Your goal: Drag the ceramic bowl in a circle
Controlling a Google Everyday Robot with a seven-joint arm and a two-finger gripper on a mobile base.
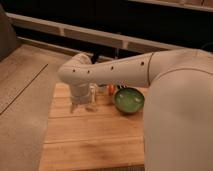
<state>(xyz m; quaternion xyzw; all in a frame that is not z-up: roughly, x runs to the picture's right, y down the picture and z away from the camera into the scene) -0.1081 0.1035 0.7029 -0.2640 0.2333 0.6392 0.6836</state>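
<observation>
Dim, warm, softly blurred throughout. Pale glare on the ceramic bowl (129, 101) by the board's (75, 140) far right edge; faint shadow under the gripper (84, 104), fingers apart, toward its far left corner.

The ceramic bowl (129, 101) is glossy. Its green glaze catches the light inside and darkens at the rim. It sits on a pale wooden board (90, 145), matt, with visible grain and plank seams. The arm (117, 70) has a smooth white shell, plastic by the look, with a soft sheen. The gripper (84, 106), at the bowl's 9 o'clock over the board, looks pale and smooth. At the board's 9 o'clock, the grey-brown surface (22, 95) is dull and rougher.
</observation>
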